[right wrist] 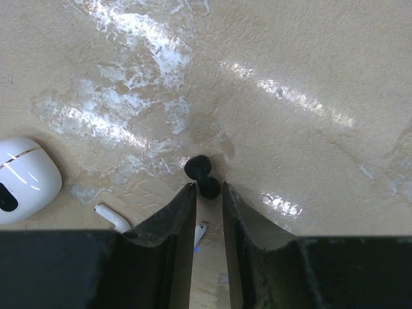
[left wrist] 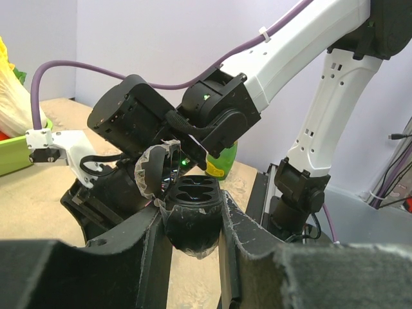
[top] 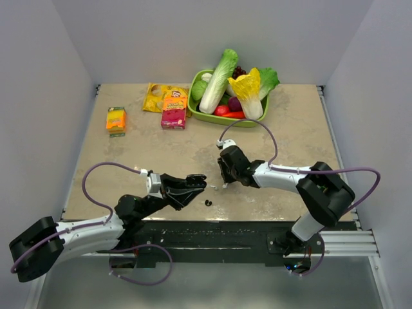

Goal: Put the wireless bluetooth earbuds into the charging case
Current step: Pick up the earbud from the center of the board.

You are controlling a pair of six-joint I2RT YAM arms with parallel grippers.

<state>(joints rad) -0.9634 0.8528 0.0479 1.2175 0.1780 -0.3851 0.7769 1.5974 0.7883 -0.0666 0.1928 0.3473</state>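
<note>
I count two grippers, left gripper [top: 201,183] and right gripper [right wrist: 208,190], and two charging cases, a black case [left wrist: 193,235] and a white case [right wrist: 22,177]. There are two black earbuds [right wrist: 201,175], plus two white earbuds [right wrist: 111,217] [right wrist: 200,230], both partly hidden. Farther back on the desk [top: 290,129]: one green basket [top: 205,116], two cabbages [top: 219,80] [top: 250,90], one yellow bag [top: 154,98] and at least two snack boxes [top: 116,120] [top: 173,118].

Tool [right wrist: 209,190] tips flank black earbuds [right wrist: 198,168]; white case [right wrist: 26,180] left.

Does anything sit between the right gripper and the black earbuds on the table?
Nothing visible. The black earbuds lie on the table at the mouth of the right gripper; a white earbud and white case lie off to one side.
</note>
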